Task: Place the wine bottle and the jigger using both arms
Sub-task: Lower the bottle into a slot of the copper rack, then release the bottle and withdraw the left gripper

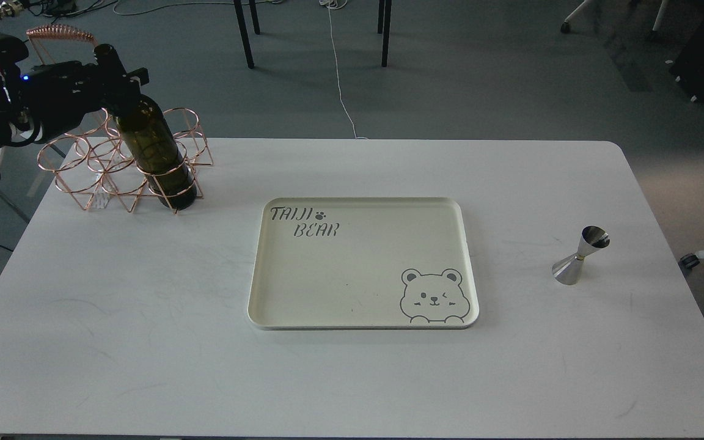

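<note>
The wine bottle [153, 146], dark olive-green, stands tilted in a front ring of a copper wire rack [80, 177] at the table's back left. My left gripper [117, 78] comes in from the left and is open at the bottle's neck, hiding most of it. The jigger [580, 256], small and silver, stands upright on the table at the right, well apart from everything else. My right arm and its gripper are out of view.
A cream tray [255, 275] with a bear drawing and "TAIJI BEAR" lettering lies flat mid-table, with nothing on it. The white table [144, 354] ends close behind the rack. Chair legs and cables are on the floor beyond.
</note>
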You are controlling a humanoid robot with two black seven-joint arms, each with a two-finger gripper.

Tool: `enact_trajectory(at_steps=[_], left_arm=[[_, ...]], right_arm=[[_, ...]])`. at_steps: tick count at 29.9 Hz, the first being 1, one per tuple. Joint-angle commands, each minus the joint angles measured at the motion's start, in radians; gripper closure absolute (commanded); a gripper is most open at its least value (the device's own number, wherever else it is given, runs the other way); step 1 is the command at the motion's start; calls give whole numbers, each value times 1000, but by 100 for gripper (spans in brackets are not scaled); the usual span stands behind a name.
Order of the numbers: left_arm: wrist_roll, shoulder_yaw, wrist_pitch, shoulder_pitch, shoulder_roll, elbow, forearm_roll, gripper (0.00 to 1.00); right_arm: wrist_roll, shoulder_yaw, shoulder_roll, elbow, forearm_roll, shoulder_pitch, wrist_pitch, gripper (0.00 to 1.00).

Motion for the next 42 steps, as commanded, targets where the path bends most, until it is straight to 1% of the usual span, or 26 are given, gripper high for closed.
enact_trajectory(at_steps=[1,5,9,15,17,20,22,23,25,29,31,33,36,40,42], left_arm=[[-3,-7,11,-5,1,0,-111,8],[0,-8,9,-11,10,2,-384,3],[2,-10,6,-36,29,23,-671,2],[-1,-13,-4,-36,76,45,-1053,2],[-15,-28,-4,-28,84,45,-1188,2],[-58,-33,-20,-14,86,45,-1410,2],[-79,-33,-84,13,87,46,-1522,2],[-81,-34,-128,27,87,46,-1570,2],[-82,-34,-190,57,86,46,-1647,2],[-81,-36,-245,117,75,55,-1828,2],[-78,-36,-288,142,69,66,-1938,2],[-76,-36,-339,163,46,97,-2030,2],[-76,-37,-385,186,-6,173,-2092,2],[-72,-56,-458,208,-94,304,-2130,2],[-66,-94,-470,232,-127,337,-2133,2]], right_arm=[[0,0,0,0,1,0,0,3],[0,0,0,-2,-1,-2,1,3],[0,0,0,-8,1,-3,-2,3],[0,2,0,-12,1,-5,-13,1],[0,5,2,-24,1,-8,-16,1],[0,5,12,-61,1,-9,-14,1],[0,8,12,-64,1,-15,-16,1],[0,8,12,-66,2,-22,-17,1],[0,9,14,-66,15,-35,-17,1],[0,8,15,-64,192,-84,-7,1],[0,8,17,-66,251,-106,-7,1],[0,8,28,-66,274,-120,-5,1],[-4,19,63,-71,285,-127,-5,1],[-77,48,150,-145,337,-130,-3,1],[-107,74,196,-188,337,-130,1,1]])
